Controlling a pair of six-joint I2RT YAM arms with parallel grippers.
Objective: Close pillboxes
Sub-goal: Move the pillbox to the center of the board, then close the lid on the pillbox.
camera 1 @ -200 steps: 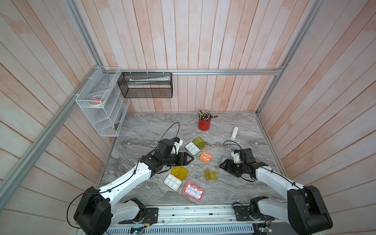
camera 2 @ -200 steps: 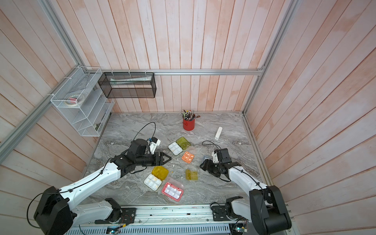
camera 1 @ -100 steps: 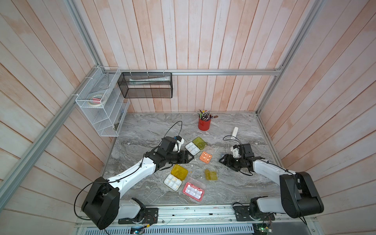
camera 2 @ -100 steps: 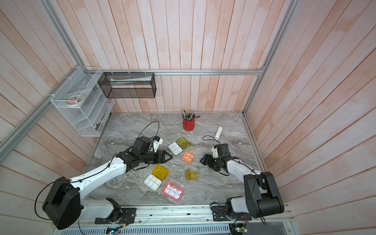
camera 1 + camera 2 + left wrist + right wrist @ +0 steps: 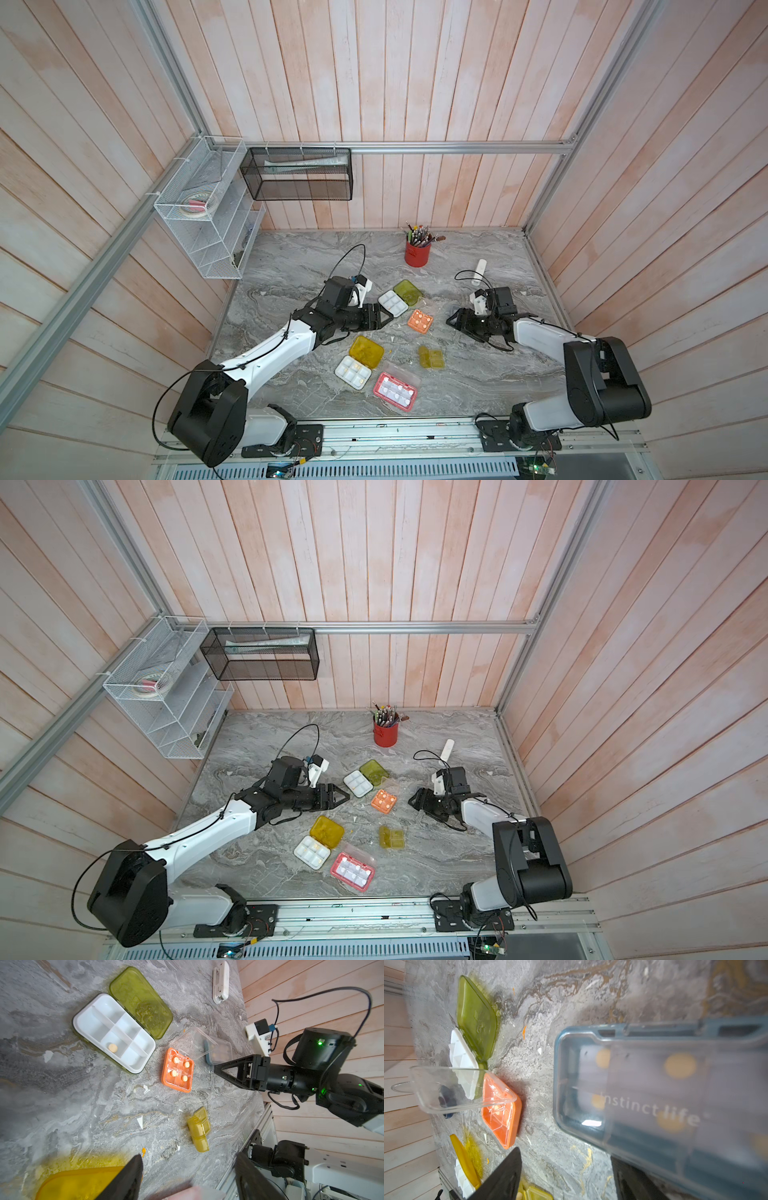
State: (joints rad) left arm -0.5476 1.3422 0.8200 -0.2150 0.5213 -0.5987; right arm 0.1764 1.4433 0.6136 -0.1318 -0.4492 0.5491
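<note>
I've got the left pincer [image 5: 385,321] spread and empty near frame centre, just left of the orange pillbox [image 5: 420,321], whose clear lid is open. My right pincer [image 5: 450,322] is spread too, pinching nothing. The light blue pillbox [image 5: 219,1051] sits just beside its tips, lid shut. The lime-olive pillbox [image 5: 408,292] lies open above the orange one, and the yellow pillbox [image 5: 365,351] lies open at lower centre.

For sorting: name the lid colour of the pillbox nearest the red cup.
Olive-green lid; left wrist view.
</note>
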